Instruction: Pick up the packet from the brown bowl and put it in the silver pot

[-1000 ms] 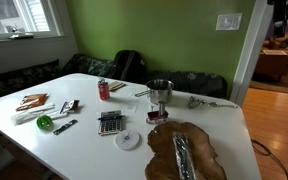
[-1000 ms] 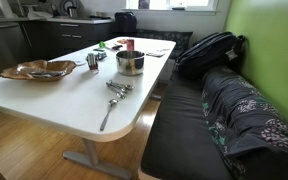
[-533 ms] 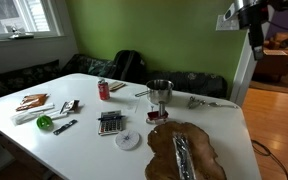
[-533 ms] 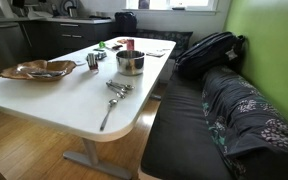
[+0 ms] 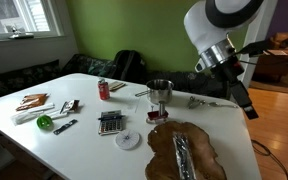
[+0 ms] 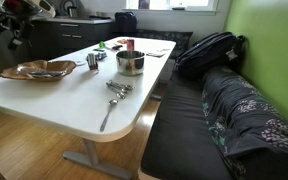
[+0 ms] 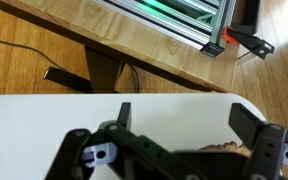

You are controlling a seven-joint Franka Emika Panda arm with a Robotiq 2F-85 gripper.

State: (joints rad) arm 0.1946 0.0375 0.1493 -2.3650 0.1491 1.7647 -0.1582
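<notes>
1. The gripper (image 7: 179, 112) hangs over the edge of the white surface (image 5: 84, 145), jaws spread wide with nothing between them.
2. The packet (image 5: 181, 155) lies along the middle of the brown bowl (image 5: 209, 152).
3. The silver pot (image 5: 159, 92) stands at about 11 o'clock from the bowl, near it, with its handle pointing to 9 o'clock.
</notes>
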